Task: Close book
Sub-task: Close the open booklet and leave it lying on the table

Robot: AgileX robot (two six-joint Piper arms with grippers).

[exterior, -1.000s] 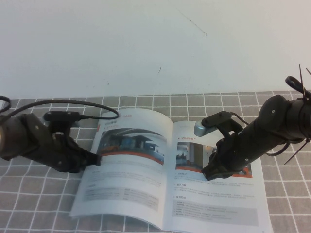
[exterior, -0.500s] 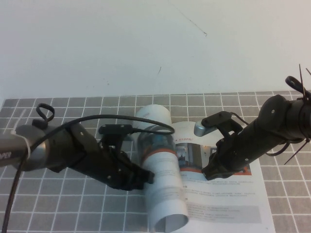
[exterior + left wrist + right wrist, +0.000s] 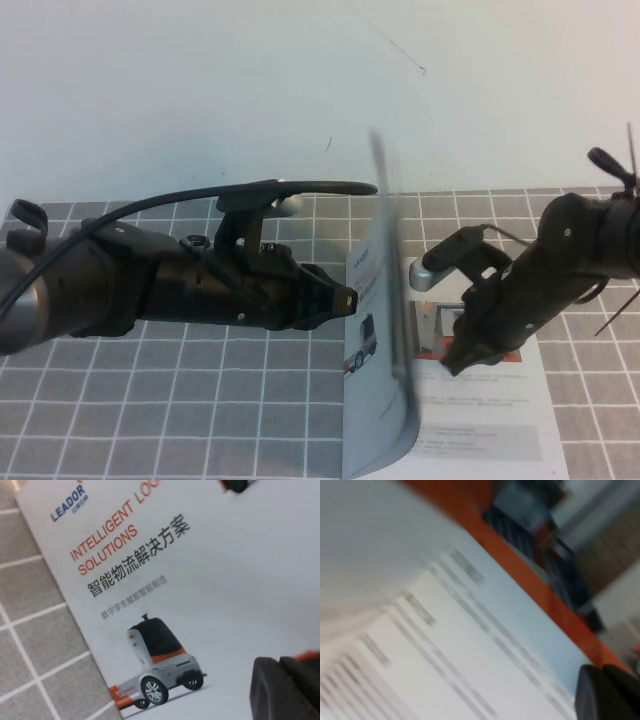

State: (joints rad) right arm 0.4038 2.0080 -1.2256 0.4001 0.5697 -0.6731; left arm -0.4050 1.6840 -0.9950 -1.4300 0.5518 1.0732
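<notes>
The left gripper (image 3: 345, 297), jaws pressed together, touches the book (image 3: 378, 410) cover from its left; push it over slowly. The right gripper (image 3: 458, 362), jaws together, rests on the book's right page; lift it away first.

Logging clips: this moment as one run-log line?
book: left half upright, not closed | left tool: at its cover | right tool: over right page

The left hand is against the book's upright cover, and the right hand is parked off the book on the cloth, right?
Not quite. In the high view the right hand is down on the open right-hand page of the book, not off on the cloth. The left hand is against the upright cover.
</notes>
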